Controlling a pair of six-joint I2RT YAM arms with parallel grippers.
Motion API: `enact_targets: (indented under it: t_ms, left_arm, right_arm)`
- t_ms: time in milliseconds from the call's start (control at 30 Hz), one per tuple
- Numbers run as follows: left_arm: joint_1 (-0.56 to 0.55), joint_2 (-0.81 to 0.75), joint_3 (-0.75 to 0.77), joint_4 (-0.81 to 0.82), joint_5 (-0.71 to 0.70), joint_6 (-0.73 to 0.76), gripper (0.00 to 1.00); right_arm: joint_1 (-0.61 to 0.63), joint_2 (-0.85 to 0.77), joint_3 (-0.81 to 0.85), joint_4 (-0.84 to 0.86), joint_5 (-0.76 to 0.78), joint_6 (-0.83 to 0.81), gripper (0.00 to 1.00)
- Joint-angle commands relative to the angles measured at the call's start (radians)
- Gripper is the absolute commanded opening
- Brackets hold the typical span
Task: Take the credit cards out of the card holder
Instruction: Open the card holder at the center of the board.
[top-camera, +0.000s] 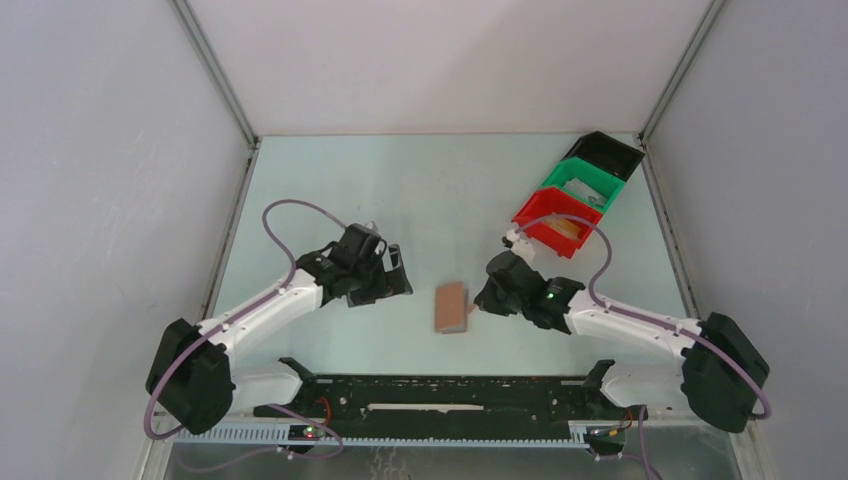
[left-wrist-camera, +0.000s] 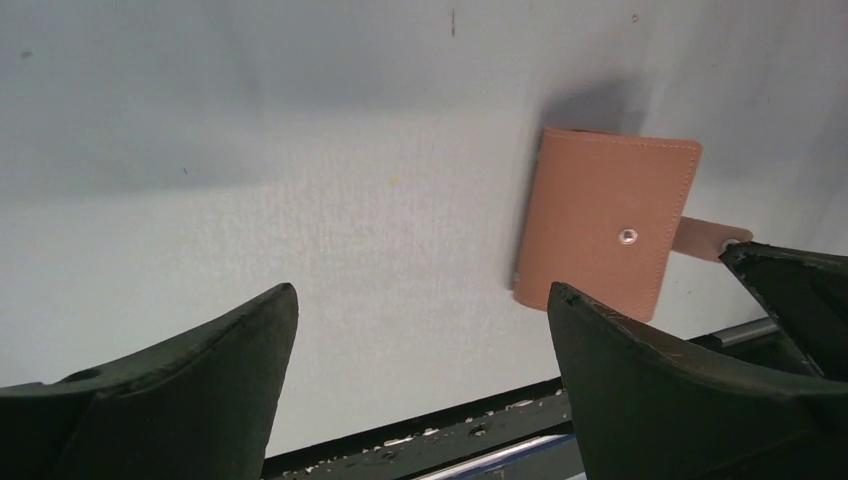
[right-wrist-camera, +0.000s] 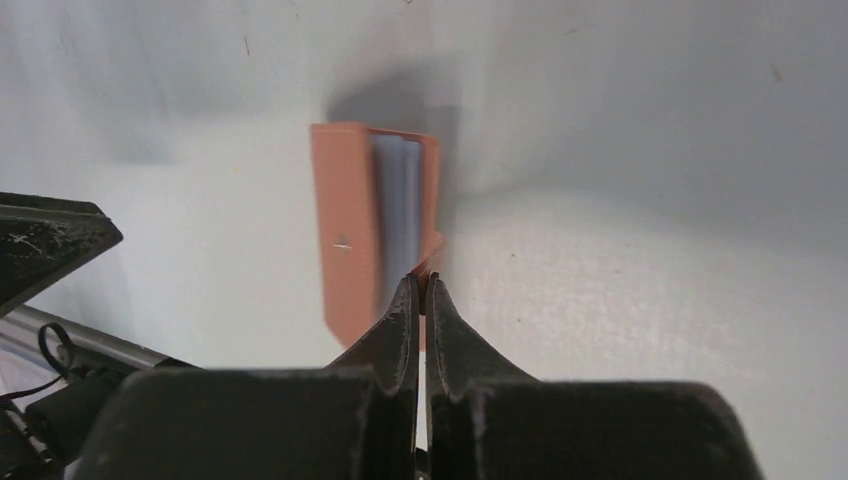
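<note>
L arm was bent at the elbow, wrist tipped down, left gripper (top-camera: 392, 275) spread wide open. R arm reached in toward the middle w/ wrist low, right gripper (right-wrist-camera: 421, 283) pinched tight on the card holder (right-wrist-camera: 350, 230) strap, jaws basically together.

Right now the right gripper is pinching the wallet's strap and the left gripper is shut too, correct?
No. The left gripper is wide open and empty, as the left wrist view shows. The right gripper is pinching the strap of the wallet.
</note>
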Motion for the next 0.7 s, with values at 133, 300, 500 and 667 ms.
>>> enact_targets:
  t_ms: [133, 300, 500, 667]
  left_arm:
    - [-0.011, -0.034, 0.113, -0.068, -0.115, 0.08, 1.0]
    - [-0.01, -0.043, 0.115, -0.079, -0.125, 0.088, 1.0]
    - [-0.009, -0.046, 0.109, -0.073, -0.105, 0.098, 1.0]
    - [-0.009, -0.049, 0.068, -0.009, -0.019, 0.106, 0.99]
  right_arm:
    - [-0.044, -0.135, -0.001, 0.119, -0.151, -0.021, 0.0]
    - [0.0, -0.104, 0.05, 0.146, -0.185, -0.031, 0.0]
    - [0.006, -0.099, 0.066, 0.147, -0.172, -0.019, 0.0]
    - [-0.017, -0.096, 0.057, 0.102, -0.156, -0.02, 0.0]
